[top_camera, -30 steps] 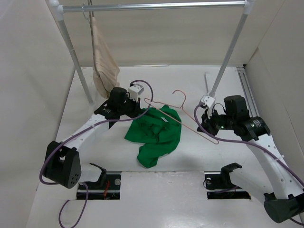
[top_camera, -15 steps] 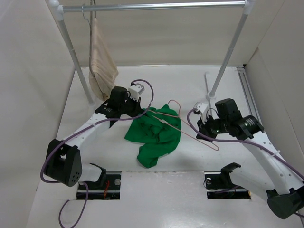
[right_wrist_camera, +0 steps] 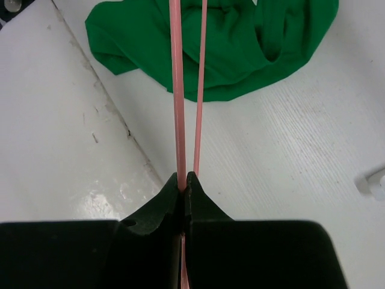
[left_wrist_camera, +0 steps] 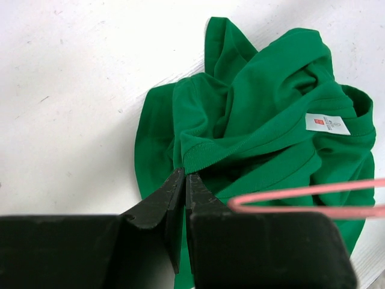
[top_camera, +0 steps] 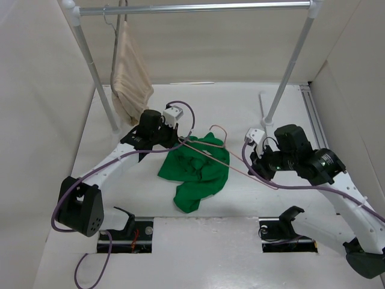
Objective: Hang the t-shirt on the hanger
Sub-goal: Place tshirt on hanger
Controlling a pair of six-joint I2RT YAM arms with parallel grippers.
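Observation:
The bright green t-shirt [top_camera: 196, 168] lies crumpled mid-table, its white neck tag [left_wrist_camera: 326, 123] facing up. My left gripper [top_camera: 178, 142] is shut on a folded edge of the t-shirt [left_wrist_camera: 240, 132] at its far left side. My right gripper [top_camera: 260, 170] is shut on one end of the pale pink wire hanger [top_camera: 231, 164], which reaches leftward over the t-shirt, hook [top_camera: 218, 129] toward the back. In the right wrist view the hanger's two wires [right_wrist_camera: 178, 90] run from the jaws over the t-shirt [right_wrist_camera: 240, 42]. The hanger's far end [left_wrist_camera: 289, 198] shows close by the left gripper [left_wrist_camera: 185, 180].
A metal clothes rail [top_camera: 198, 8] spans the back on two slanted posts [top_camera: 290, 69]. A beige cloth [top_camera: 129, 78] hangs from a grey hanger at its left end, just behind my left arm. Walls close in both sides.
My right gripper has moved the pink hanger only slightly, and its far end still lies over the t-shirt near my left gripper. The left gripper has stayed put, holding the t-shirt.

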